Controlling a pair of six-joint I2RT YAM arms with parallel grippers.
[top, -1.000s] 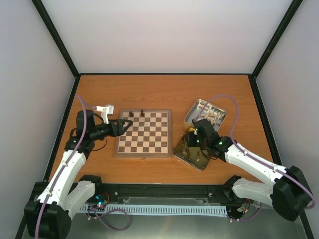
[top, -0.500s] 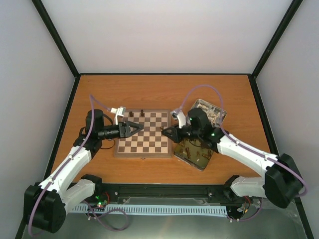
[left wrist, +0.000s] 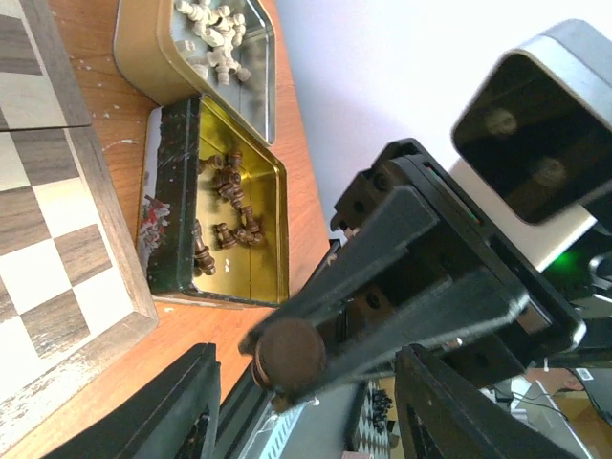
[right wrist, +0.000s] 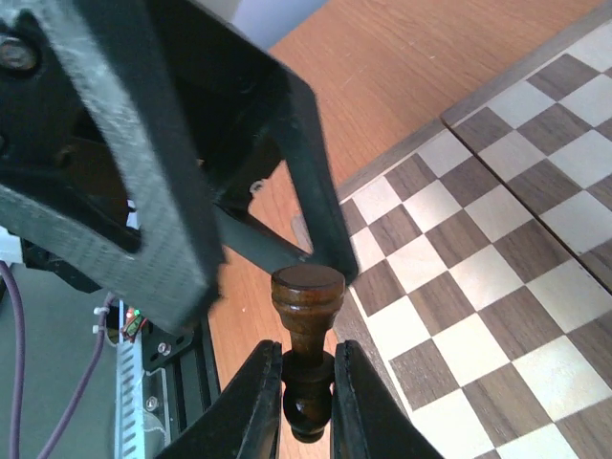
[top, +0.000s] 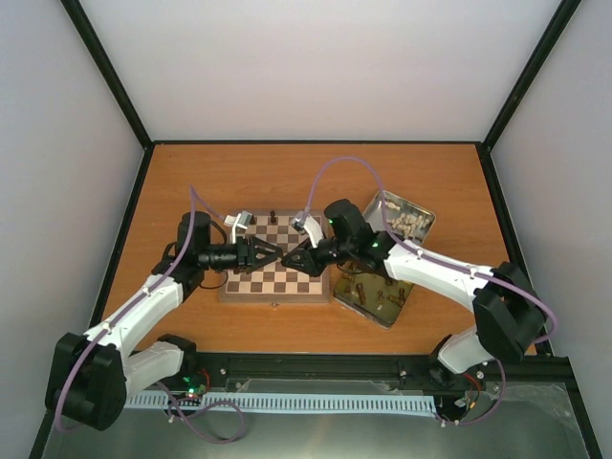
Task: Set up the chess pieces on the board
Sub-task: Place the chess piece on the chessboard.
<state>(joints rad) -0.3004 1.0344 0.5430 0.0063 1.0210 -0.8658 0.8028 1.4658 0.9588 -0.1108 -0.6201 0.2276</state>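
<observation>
Both arms now meet mid-frame over the board [top: 287, 283]: right gripper [top: 292, 258] clenches a dark piece [right wrist: 306, 287], left gripper [top: 267, 253] gapes around it, so a handover looks likely.

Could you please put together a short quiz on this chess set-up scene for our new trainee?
1. True or false: the right gripper is shut on a dark chess piece.
2. Where do the cream pieces lie? A: loose on the table. B: mixed in with dark pieces in a gold-lined tin. C: alone in the grey-lined tin.
3. Fill in: the left gripper, its jaws ____, faces the held piece above the board.
Key: 1 true; 2 C; 3 open.
</observation>
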